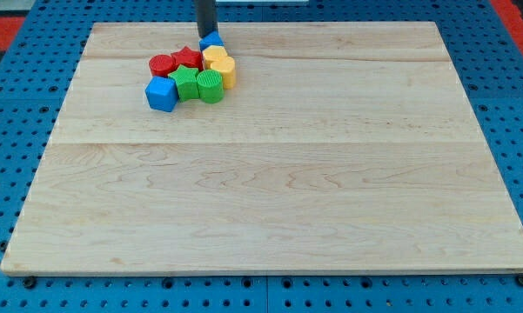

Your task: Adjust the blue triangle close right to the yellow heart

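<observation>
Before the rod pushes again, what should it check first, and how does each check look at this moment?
1. My tip located: ok, at the cluster's top edge.
2. Blue triangle found: ok, right against my tip, just in front of it.
3. Yellow heart identified: cannot tell for certain; two yellow blocks sit together, the other being.
4. Triangle close right of the heart: not ok, it sits above the upper yellow block.
5. Free path: not ok, red star and red cylinder crowd in on the left.
6. Wooden board edge margin: ok but slim toward the top.

Blue triangle point(212, 40) just in front of rod point(206, 17)
</observation>
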Motion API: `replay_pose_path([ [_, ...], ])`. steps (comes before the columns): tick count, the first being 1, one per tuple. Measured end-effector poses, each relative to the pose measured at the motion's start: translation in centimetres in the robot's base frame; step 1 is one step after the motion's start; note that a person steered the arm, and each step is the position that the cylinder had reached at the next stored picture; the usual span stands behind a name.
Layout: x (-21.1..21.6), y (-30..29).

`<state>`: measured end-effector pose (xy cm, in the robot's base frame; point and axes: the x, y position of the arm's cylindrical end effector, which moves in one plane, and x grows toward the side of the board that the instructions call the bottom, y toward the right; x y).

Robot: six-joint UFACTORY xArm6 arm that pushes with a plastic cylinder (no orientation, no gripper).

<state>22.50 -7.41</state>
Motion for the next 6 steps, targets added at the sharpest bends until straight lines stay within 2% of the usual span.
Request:
replay_pose_path([
  [2, 4.7, 11.1],
  [3, 3.6, 13.7],
  [4, 0.8, 9.0],
  [6, 1.3, 2.4],
])
